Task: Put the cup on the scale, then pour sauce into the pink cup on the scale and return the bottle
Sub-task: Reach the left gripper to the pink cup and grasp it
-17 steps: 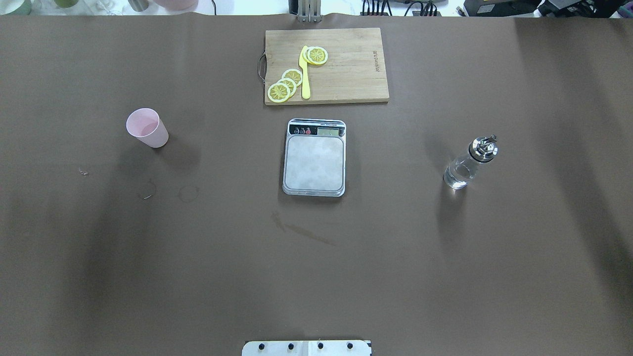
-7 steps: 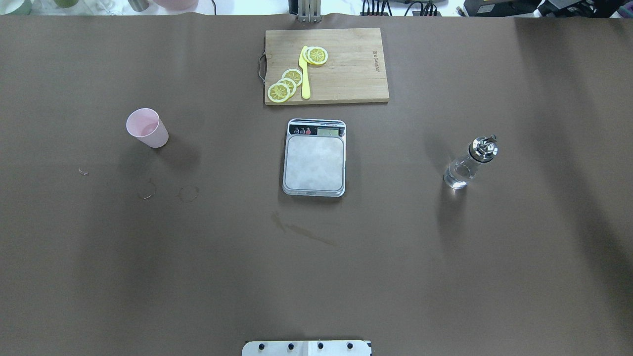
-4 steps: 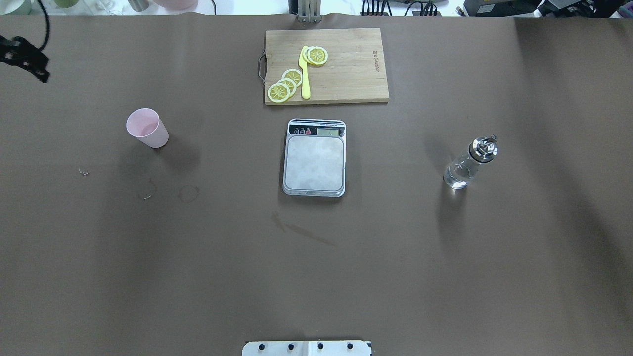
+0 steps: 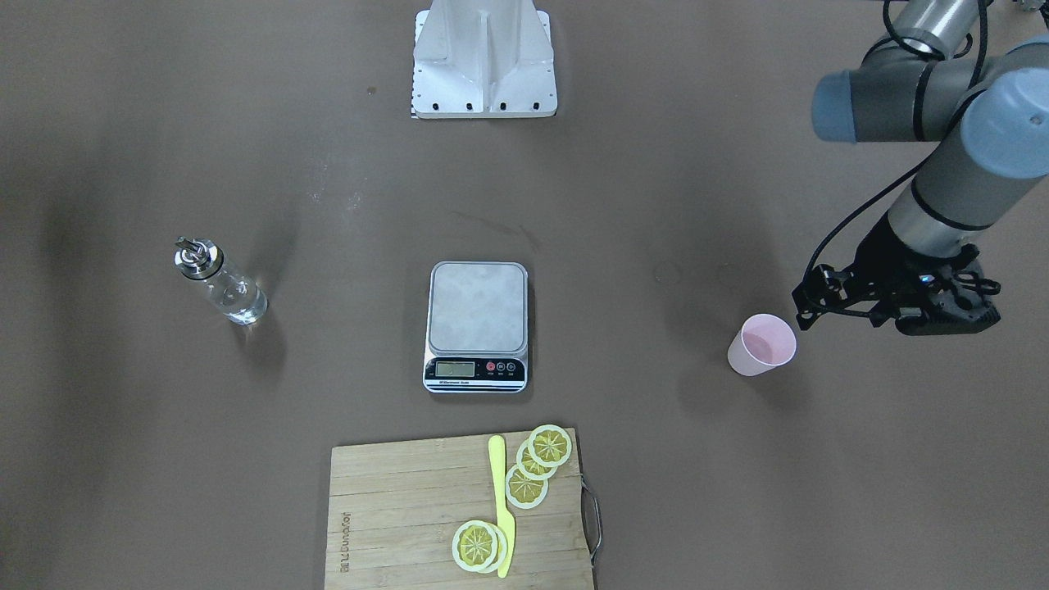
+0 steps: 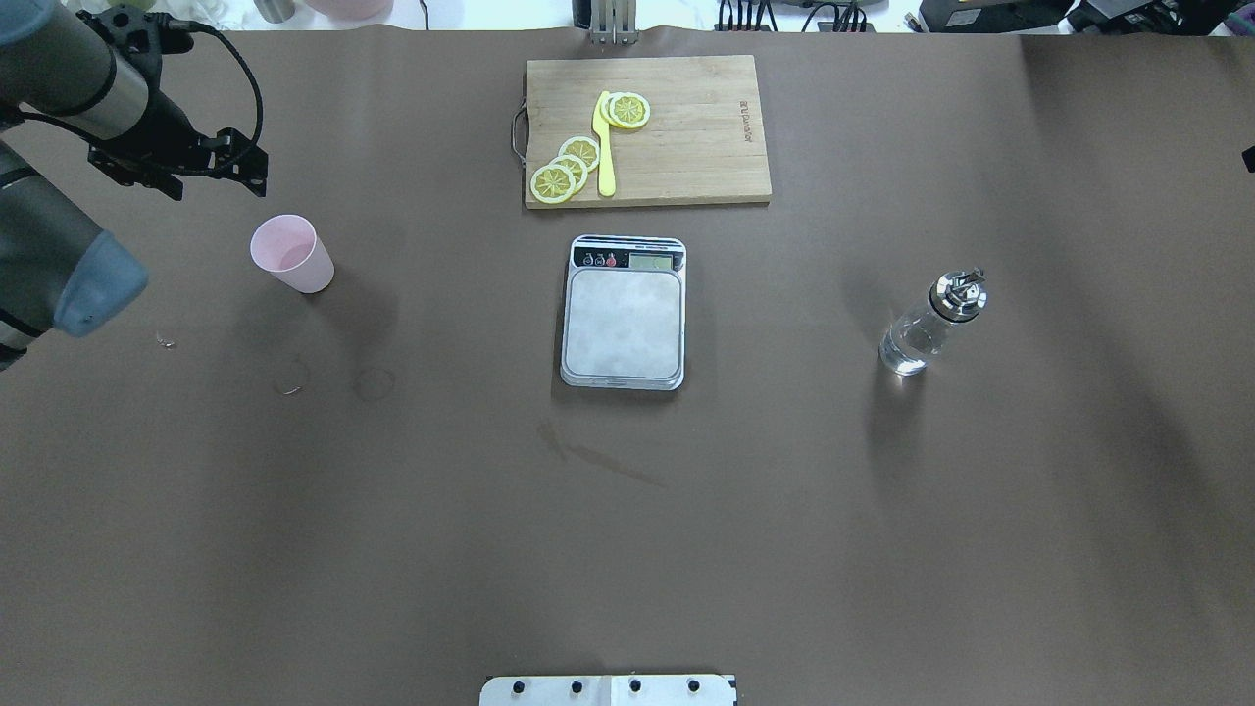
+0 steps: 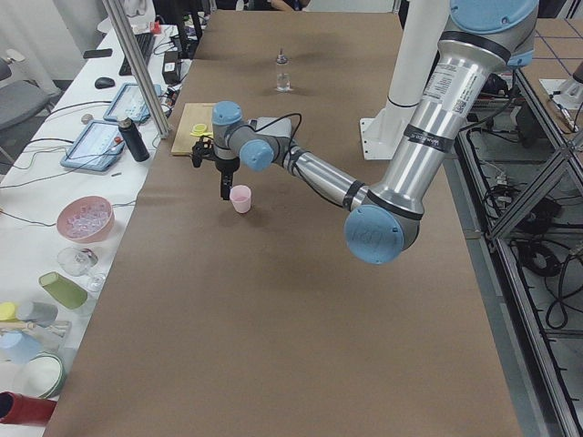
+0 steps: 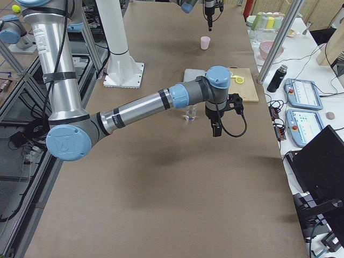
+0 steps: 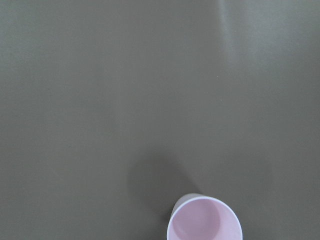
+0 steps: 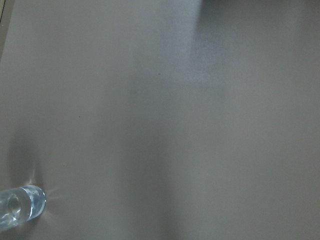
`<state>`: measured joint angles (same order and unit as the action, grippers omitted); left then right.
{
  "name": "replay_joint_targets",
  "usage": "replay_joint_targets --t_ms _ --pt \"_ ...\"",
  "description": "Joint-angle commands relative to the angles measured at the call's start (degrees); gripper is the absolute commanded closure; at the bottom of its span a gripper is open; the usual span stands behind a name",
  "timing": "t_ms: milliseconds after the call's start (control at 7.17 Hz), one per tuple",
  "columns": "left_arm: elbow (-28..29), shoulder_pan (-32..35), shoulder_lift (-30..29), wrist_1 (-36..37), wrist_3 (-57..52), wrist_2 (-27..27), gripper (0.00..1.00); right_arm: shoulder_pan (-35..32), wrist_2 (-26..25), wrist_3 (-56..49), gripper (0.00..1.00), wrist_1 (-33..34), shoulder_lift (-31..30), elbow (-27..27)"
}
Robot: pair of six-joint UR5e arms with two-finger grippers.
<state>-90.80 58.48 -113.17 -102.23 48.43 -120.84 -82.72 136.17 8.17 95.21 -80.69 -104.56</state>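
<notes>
The pale pink cup stands upright and empty on the brown table at my left, also in the front view and at the bottom of the left wrist view. My left gripper hangs pointing down just beside the cup, apart from it; its fingers look open and empty. The scale lies bare at the centre. The glass bottle with clear sauce and a silver pourer stands at my right. My right gripper hangs near the bottle; it is empty, but I cannot tell whether it is open or closed.
A wooden cutting board with lemon slices and a yellow knife lies just beyond the scale. The robot base is at the near table edge. Bowls, bottles and tablets sit on the far side bench.
My left arm has swung into the overhead view from the left, and its gripper has moved close to the cup. A sliver of the right arm now shows at the right edge. Cup, scale and bottle have not moved.
</notes>
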Motion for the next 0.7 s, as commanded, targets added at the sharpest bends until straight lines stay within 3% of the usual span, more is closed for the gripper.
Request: replay_joint_targets --t_ms 0,279,418,558 --pt "4.38 -2.66 0.05 -5.14 2.27 1.22 0.03 0.01 -0.03 1.31 0.0 -0.12 0.27 -0.29" --pt "6.34 -3.81 0.05 -8.43 3.34 1.22 0.12 0.27 -0.2 2.2 0.0 -0.12 0.88 -0.38" --pt "5.99 -4.08 0.14 -8.6 3.51 1.04 0.31 0.54 -0.2 2.2 0.0 -0.12 0.98 -0.29" --pt "5.55 -4.17 0.75 -8.6 3.51 0.96 0.6 0.54 -0.2 2.12 0.0 -0.12 1.06 -0.38"
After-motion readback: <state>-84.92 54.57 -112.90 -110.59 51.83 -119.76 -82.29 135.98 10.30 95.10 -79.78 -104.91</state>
